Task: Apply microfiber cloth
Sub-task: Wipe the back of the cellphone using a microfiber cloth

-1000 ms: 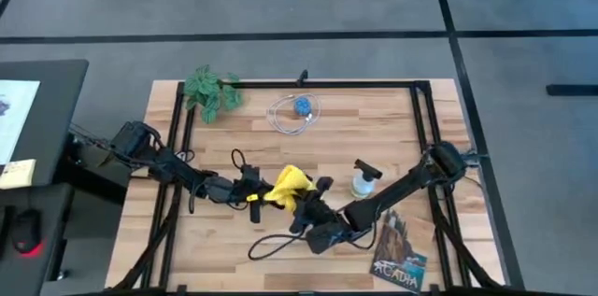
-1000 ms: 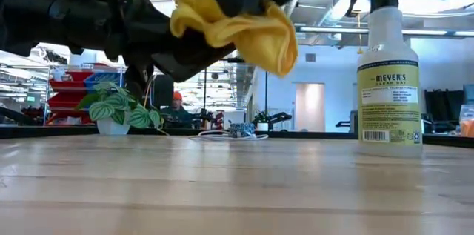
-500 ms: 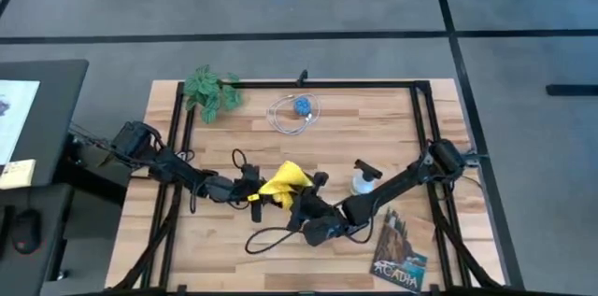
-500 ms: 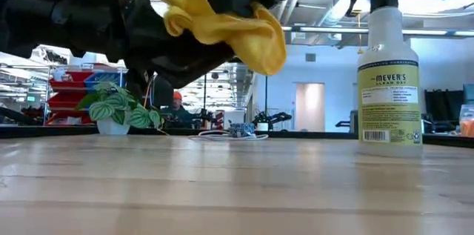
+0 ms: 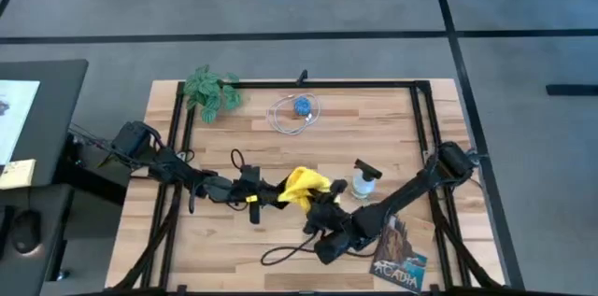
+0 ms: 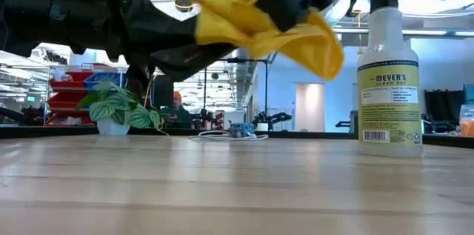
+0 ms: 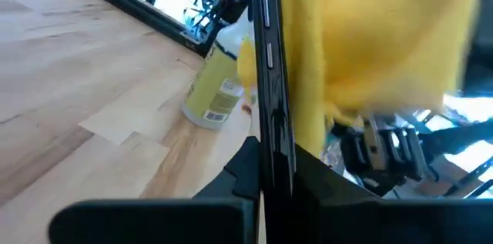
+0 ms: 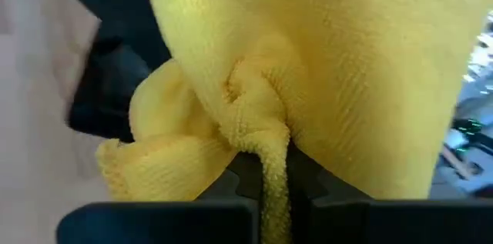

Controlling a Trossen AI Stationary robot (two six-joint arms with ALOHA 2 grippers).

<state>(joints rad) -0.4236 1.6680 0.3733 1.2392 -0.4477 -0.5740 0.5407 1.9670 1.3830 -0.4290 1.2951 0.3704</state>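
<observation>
My right fingers [image 8: 266,178] pinch yellow microfiber cloth [image 5: 306,185] tight, up in air over counter [image 5: 224,240] middle. My left fingers [image 7: 266,175] squeeze thin black phone [image 7: 266,59] on edge, touching cloth. Spray bottle [image 5: 363,182] just beside. Worry: push too hard, phone slips out, or cloth bumps bottle over.

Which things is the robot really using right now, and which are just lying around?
Using: microfiber cloth, pinched in the right gripper; dark slab, held by the left gripper.
Lying about: spray bottle, plant, coiled cable, booklet.
</observation>
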